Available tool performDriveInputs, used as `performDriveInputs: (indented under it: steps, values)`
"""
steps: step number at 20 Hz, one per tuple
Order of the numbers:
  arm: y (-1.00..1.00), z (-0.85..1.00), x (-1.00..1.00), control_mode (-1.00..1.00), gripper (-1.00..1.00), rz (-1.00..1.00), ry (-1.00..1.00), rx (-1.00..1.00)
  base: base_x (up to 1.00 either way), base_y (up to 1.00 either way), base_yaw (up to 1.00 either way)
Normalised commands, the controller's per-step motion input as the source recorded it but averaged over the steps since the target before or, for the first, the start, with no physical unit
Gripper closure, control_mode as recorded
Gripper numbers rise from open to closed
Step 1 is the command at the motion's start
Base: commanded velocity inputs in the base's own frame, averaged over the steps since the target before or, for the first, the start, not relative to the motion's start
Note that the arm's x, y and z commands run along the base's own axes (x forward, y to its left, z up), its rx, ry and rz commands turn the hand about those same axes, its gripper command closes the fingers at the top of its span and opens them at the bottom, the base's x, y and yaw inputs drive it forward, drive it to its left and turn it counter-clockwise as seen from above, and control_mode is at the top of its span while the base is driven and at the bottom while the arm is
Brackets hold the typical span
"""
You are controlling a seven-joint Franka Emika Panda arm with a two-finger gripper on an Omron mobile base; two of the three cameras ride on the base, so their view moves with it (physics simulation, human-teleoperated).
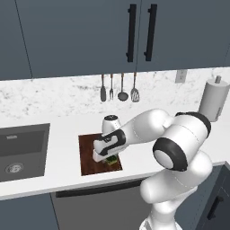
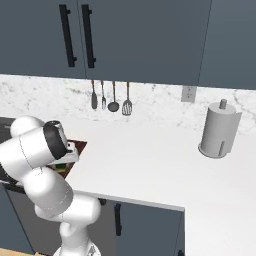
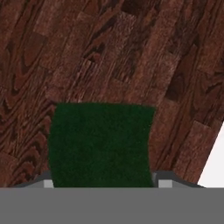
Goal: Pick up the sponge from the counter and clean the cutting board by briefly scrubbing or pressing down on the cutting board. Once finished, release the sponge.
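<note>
The dark reddish-brown cutting board (image 1: 87, 155) lies on the white counter (image 1: 63, 157), just right of the sink. My gripper (image 1: 108, 158) is down over the board's near right part, shut on the sponge (image 1: 112, 160), whose yellow-green edge peeks out under the hand. In the hand view the sponge's dark green top (image 3: 101, 144) spans the gap between the two fingertips of the gripper (image 3: 105, 183), with the board's wood grain (image 3: 109, 52) close behind it. A corner of white counter (image 3: 216, 162) shows at the right. The board's far corner (image 2: 79, 146) shows beside my arm.
A dark grey sink basin (image 1: 20, 152) is set into the counter at the left. Several utensils (image 1: 119, 87) hang on the marble backsplash behind the board. A paper towel roll (image 2: 219, 130) stands at the back right. Dark cabinets hang overhead.
</note>
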Motion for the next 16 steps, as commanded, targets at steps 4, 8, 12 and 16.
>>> performDriveInputs:
  steps: [4,8,12,16]
  values:
    - [-0.13,0.01,0.04,-1.00,1.00,0.00,0.00,0.00,0.00,0.00,0.00]
    - [-0.13,0.08,0.24,-1.00,1.00,0.00,0.00,0.00,0.00,0.00,0.00]
    - [-0.06,-0.08,0.07,-1.00,1.00,0.00,0.00,0.00,0.00,0.00,0.00]
    - [0.00,-0.43,-0.01,-1.00,1.00,0.00,0.00,0.00,0.00,0.00,0.00]
